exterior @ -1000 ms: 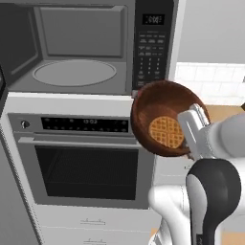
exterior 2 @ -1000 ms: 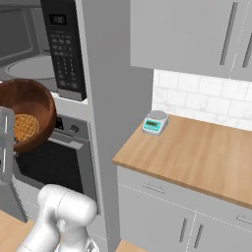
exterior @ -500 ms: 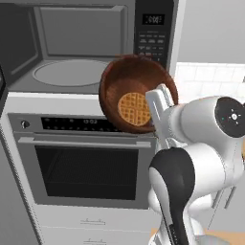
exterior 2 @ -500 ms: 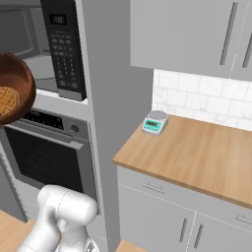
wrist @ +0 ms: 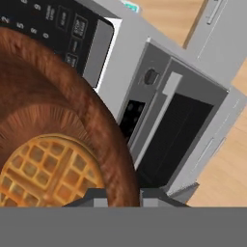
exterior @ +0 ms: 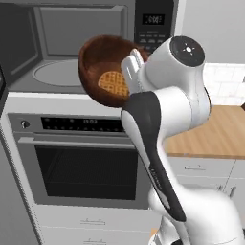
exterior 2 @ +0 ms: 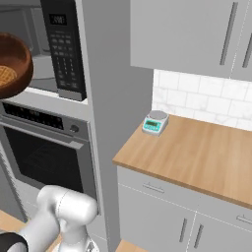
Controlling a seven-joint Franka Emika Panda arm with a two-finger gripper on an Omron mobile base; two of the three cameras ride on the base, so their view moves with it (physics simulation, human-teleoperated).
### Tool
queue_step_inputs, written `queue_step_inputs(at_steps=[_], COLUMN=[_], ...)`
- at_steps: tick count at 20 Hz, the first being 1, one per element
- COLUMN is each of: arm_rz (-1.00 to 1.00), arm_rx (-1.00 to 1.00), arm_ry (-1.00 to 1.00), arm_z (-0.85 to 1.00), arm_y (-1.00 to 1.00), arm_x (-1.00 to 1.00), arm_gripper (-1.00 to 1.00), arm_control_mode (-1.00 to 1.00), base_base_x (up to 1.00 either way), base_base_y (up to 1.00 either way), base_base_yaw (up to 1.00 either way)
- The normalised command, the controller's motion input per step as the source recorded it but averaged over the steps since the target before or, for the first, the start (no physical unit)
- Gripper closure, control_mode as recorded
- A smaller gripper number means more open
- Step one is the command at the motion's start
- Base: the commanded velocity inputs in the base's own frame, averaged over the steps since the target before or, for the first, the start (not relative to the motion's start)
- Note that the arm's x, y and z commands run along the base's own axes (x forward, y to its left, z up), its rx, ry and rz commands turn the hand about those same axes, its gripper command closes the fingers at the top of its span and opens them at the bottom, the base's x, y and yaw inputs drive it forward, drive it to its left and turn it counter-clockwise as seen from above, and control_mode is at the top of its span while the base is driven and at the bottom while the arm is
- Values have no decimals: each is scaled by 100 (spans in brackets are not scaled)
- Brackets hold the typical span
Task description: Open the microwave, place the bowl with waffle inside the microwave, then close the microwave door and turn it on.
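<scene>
Hand view is showing the bowl (wrist: 72,130) closest, its brown rim sitting between the gripper (wrist: 116,193) fingertips, which are standing narrowly apart and pinching it; the waffle (wrist: 48,169) is lying inside. Left base view is showing the arm (exterior: 162,124) rising in front, holding the bowl (exterior: 107,69) tilted on its side in the air, just before the open mouth of the microwave (exterior: 72,52). Behind the bowl the grey cavity and round turntable (exterior: 57,74) are showing, with the black keypad (exterior: 153,28) to their right. Below the microwave, the steel wall oven (exterior: 81,158) is sitting closed. Right base view is showing, farther to the right, a wooden counter (exterior 2: 197,152) over grey cabinets (exterior 2: 162,206), a small scale (exterior 2: 155,123) standing on it near the white tiled wall (exterior 2: 202,98), and upper cabinets (exterior 2: 187,34) hanging above.
</scene>
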Motion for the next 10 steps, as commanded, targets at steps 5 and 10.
queue_step_inputs(at_steps=[5,10], arm_rz=[-4,-7], arm_rx=[-12,-4], arm_ry=[9,-2], arm_z=[-2,-20], arm_y=[54,29], arm_x=[63,68], arm_gripper=[100,100], arm_control_mode=[-100,-100], base_base_x=[0,0], base_base_y=[0,0], base_base_yaw=[0,0])
